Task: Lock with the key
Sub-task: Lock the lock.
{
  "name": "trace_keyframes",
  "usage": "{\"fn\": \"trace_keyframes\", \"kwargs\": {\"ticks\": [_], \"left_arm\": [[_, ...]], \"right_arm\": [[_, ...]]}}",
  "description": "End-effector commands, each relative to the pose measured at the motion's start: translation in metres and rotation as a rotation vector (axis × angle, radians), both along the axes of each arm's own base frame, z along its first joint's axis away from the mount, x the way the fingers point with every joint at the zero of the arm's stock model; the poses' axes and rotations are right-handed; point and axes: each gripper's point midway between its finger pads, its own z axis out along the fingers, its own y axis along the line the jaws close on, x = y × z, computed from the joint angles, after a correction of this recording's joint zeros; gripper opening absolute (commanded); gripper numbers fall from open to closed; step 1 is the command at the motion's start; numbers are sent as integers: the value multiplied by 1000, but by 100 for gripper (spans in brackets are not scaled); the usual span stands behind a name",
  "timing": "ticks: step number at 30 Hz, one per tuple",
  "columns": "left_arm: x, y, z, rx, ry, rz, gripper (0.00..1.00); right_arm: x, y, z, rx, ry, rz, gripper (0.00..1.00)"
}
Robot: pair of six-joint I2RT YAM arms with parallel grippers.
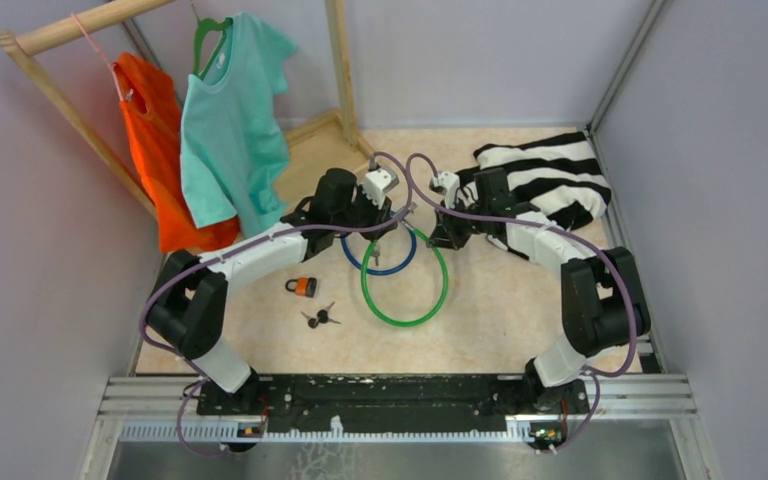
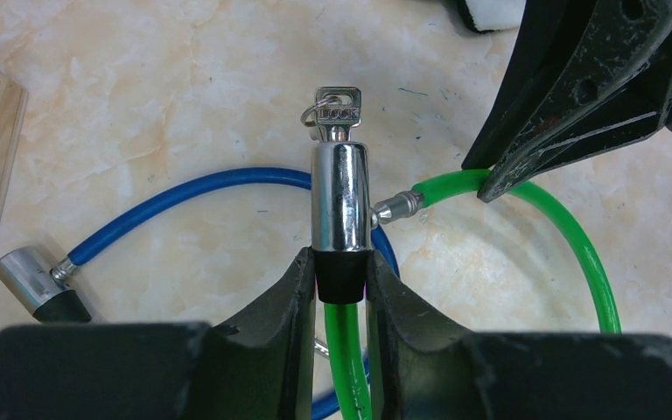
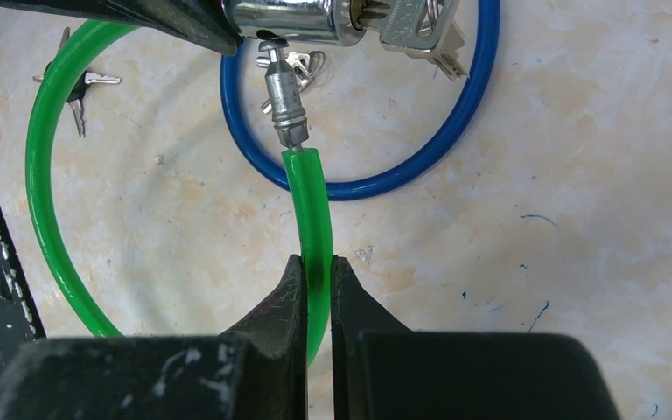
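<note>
A beige marbled tabletop (image 1: 490, 320) is lying between grey walls. At the rear left, a wooden rack (image 1: 60, 30) is carrying an orange shirt (image 1: 155, 150) and a teal shirt (image 1: 230, 130) on hangers. A striped garment (image 1: 550, 175) is lying at the rear right.

The green cable (image 1: 444, 285) is forming a loop at mid-table. The blue cable (image 1: 378, 272) is lying coiled beneath and beside it, with its own lock end (image 2: 31, 280) resting near the wooden base. An orange padlock (image 1: 303, 287) and loose keys (image 1: 320, 318) are lying to the left, apart from both arms.

The left gripper (image 2: 341, 262) is clamping the lock cylinder (image 2: 341, 197) of the green cable at its black collar, with the jaws partly closed around it. The key (image 2: 337, 109) is sitting in the far end of the cylinder.

The right gripper (image 3: 317, 271) is pinching the green cable just behind its metal pin (image 3: 284, 101), with the jaws nearly together. The pin tip is meeting the side of the cylinder; whether it is fully seated cannot be told.
</note>
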Motion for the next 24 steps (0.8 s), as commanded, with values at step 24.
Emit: {"fn": "trace_keyframes", "kwargs": {"ticks": [24], "left_arm": [[-10,-15,10,-103,-11,-85,0]], "right_arm": [[7,37,50,193,-68,81,0]]}}
